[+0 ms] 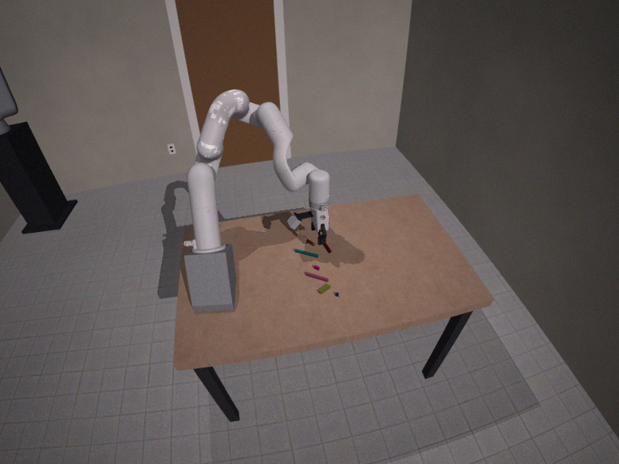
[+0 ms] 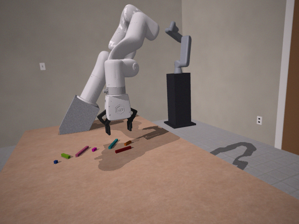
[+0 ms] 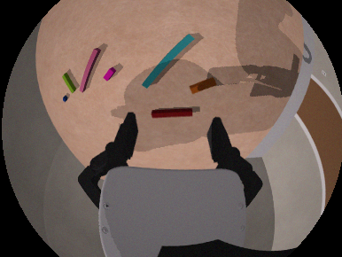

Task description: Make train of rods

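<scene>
My gripper is open and empty, above the table. In the wrist view the red rod shows between the fingertips, well below them, lying along the line from finger to finger. The short orange rod lies near it, apart and at an angle. The turquoise rod lies beyond, touching neither. The pink rod lies farther off. All these rods lie flat and separate.
The magenta rod lies between the turquoise and pink rods. The lime rod and tiny blue rod lie beyond the pink one. The table bears them all.
</scene>
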`<act>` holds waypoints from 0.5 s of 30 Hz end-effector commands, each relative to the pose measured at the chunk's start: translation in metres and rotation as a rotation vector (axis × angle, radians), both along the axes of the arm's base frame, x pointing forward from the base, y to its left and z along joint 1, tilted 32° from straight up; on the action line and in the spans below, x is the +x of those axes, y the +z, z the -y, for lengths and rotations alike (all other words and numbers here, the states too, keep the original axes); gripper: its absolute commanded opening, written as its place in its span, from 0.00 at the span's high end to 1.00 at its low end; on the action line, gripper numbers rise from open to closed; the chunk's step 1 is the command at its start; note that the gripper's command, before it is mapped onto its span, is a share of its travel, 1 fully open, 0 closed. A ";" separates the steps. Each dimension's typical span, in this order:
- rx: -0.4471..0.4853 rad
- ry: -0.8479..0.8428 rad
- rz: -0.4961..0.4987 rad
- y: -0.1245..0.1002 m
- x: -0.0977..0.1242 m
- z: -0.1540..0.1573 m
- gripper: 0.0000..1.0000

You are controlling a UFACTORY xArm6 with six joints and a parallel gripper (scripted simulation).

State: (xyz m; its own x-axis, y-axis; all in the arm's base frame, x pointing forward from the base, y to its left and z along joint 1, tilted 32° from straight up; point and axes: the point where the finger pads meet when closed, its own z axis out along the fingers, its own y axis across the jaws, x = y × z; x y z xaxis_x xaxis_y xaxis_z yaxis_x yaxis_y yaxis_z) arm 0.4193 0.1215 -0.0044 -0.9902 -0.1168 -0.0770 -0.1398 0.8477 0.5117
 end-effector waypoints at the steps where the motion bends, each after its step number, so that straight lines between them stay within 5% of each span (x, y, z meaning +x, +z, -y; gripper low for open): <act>1: 0.010 0.135 0.099 0.001 0.001 0.000 0.00; 15: 0.004 0.524 0.337 0.001 0.001 0.000 0.00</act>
State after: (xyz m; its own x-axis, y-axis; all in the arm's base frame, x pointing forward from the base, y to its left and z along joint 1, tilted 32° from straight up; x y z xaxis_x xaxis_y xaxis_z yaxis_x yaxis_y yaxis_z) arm 0.4195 0.1216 -0.0040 -0.7861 -0.5253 -0.3258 -0.6181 0.6741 0.4044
